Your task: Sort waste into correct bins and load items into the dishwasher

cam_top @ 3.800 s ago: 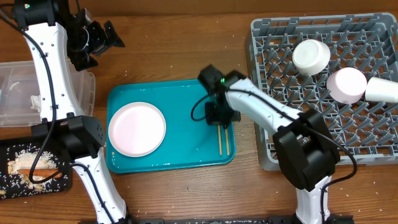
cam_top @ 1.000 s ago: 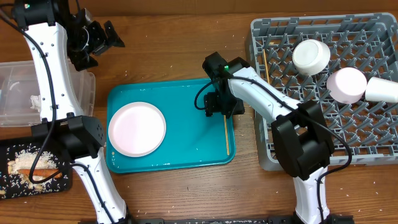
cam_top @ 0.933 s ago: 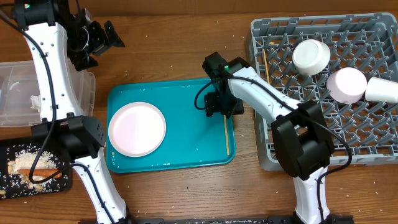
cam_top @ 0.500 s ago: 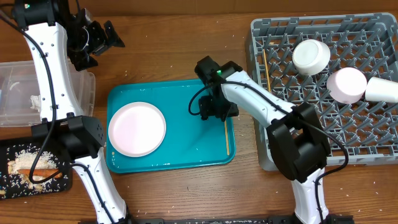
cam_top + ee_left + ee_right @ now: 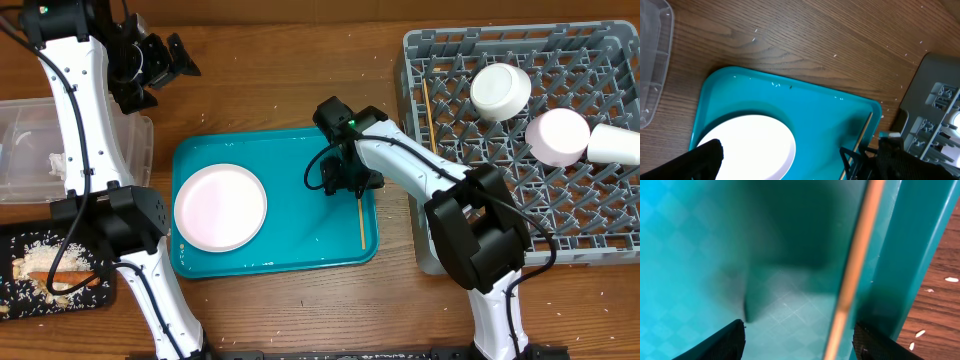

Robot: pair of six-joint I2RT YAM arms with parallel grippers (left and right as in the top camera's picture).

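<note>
target: we take the chopstick [image 5: 361, 222] as the thing in hand. It lies flat on the floor of the teal tray [image 5: 300, 250], running along the tray's right wall and just beside it.
right pincer: the right gripper [image 5: 345, 180] hangs low over the chopstick's upper end with its jaws spread. In the wrist view the stick [image 5: 855, 265] passes between the fingertips [image 5: 732, 340], nearer the right one. We see no contact.
left pincer: the left gripper [image 5: 165, 55] is spread wide, parked high at the far left, well apart from the tray, holding nothing.
handling: we judge it thin, light, stiff wood. It is not fragile, but it is round and apt to roll or pivot if pinched off-centre.
where to grip: we'd close across the stick's width, nearer its middle than its tip so it doesn't swing. The tray wall sits close on the right, so the right finger has little room to come down.
risk: with such a low profile on a slick tray floor, the jaws could skid over it or push it against the wall.
destination: the dish rack [image 5: 410, 70] is to the right. A second chopstick [image 5: 424, 100] lies in its left columns.
also left: a white plate [image 5: 220, 207] sits on the left half of the tray.
</note>
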